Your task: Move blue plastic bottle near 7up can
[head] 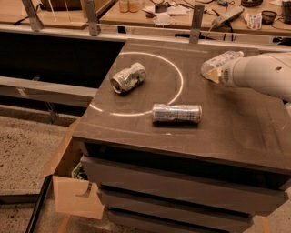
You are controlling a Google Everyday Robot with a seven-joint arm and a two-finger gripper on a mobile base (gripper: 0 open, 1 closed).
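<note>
The blue plastic bottle (219, 62), clear with a pale label, lies at the back right of the dark table (236, 132). My gripper (214, 75) is right against the bottle's near side, at the end of the white arm (259, 75) that comes in from the right. The bottle's right end shows above the arm. The 7up can (128, 77), short and dented, lies on its side inside the white painted circle (180, 77), well to the left of the bottle. A slimmer silver can (176, 113) lies on its side on the circle's front edge.
The table's left edge drops to an open cardboard box (75, 195) on the floor. Metal posts (196, 20) stand along the table's back edge, with a cluttered wooden bench (182, 13) behind them. Drawer fronts (182, 182) sit under the tabletop.
</note>
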